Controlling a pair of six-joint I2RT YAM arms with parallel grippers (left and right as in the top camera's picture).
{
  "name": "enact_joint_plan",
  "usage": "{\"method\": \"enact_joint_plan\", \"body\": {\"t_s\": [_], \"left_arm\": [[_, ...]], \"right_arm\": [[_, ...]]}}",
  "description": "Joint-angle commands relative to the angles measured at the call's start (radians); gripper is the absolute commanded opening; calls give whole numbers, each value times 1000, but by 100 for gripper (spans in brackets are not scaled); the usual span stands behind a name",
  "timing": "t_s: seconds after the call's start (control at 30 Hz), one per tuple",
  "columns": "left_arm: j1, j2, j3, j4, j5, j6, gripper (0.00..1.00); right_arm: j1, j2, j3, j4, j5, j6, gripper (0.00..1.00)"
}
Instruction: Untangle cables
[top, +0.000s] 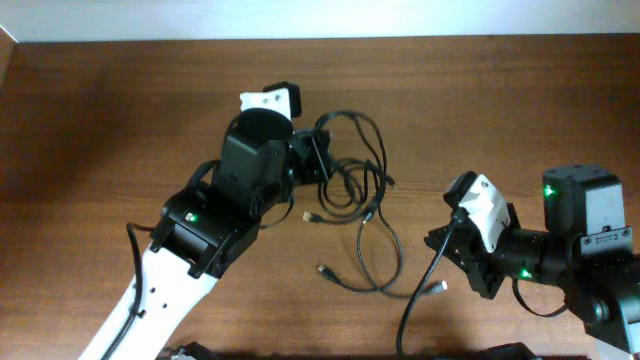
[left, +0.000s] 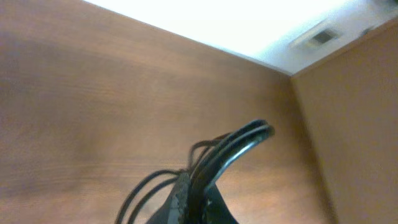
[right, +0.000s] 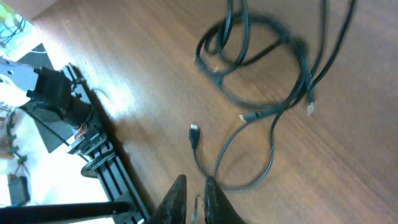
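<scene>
Two robot arms work at a knot of cables (top: 362, 192) on a wooden desk (top: 100, 120); the tangle of thin black cords lies near the middle of the desk, between the arms, with loops looser toward its lower edge. The left gripper (top: 318, 160) reaches into the knot's left side, its jaws pressed together on the cables; the left wrist view shows several strands bunched in the pinch and arching out past the fingertips. That hold looks meant to anchor the bundle so single cords can be drawn away from it rather than dragging the whole heap across the desk.

The right gripper (top: 445, 255) hangs off to the right of the knot, apart from it; in its own camera the jaws are drawn almost together, leaving only a narrow slit, and nothing can be made out between them. It faces the loose lower loop, which seems the easiest strand to free. A small dark plug (top: 322, 268) lies alone below the tangle; a metallic plug (top: 437, 287) rests just beside the right gripper; a yellowish tip (top: 310, 215) points out on the left. These free ends suggest the cords are only loosely crossed; the sorting appears to be at an early stage, with no cable yet laid apart.
</scene>
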Motion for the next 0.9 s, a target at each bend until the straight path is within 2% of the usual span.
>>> {"method": "enact_joint_plan", "body": {"t_s": [0.0,0.03,0.07,0.13,0.17,0.23,0.37,0.43,0.5,0.77,0.87], "left_arm": [[6,-3,25,87,16,-18,0],[6,-5,25,97,16,-18,0],[6,-5,25,97,29,-18,0],[6,-5,25,124,111,-18,0],[6,-5,25,139,155,-18,0],[6,-5,25,138,194,-18,0],[6,-5,25,158,253,-18,0],[6,-6,25,160,254,-18,0],[6,-15,25,172,278,-18,0],[18,-39,25,174,278,-16,0],[61,-38,25,153,270,-10,0]], "right_arm": [[-4,15,10,-19,38,7,28],[-4,21,10,-19,38,7,37],[-4,34,10,-17,38,7,56],[-4,63,10,-7,37,8,63],[-4,88,10,0,36,29,74],[-4,123,10,56,36,183,77],[-5,172,10,170,38,681,81],[-5,215,9,174,94,837,87],[-5,258,9,189,128,896,95],[-5,321,7,191,176,894,95],[-5,321,7,190,103,894,95]]}}
